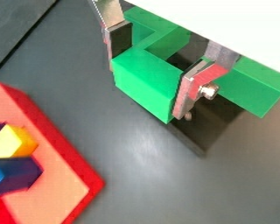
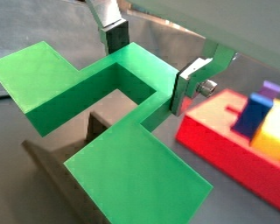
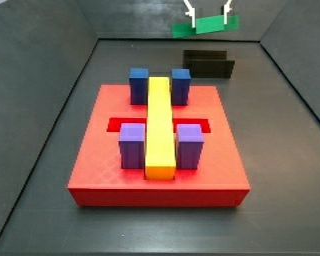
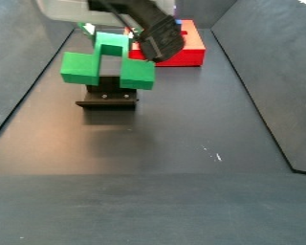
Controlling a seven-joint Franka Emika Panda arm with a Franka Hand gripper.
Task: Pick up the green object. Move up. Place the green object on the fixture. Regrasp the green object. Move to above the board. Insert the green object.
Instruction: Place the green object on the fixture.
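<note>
In both wrist views the gripper clamps the green object at its notch, over dark floor beside the board. In a side view the object hangs above the fixture, seemingly clear of it. The floor is dark grey, walled.

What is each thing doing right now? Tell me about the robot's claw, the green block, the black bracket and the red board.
gripper: shut on the green piece, above the fixture.
green U-shaped plastic block: held at its middle notch, apart from the board.
dark L-shaped fixture: standing on the floor, under the green block.
flat red board: lying flat, yellow, blue and purple blocks on it.
</note>
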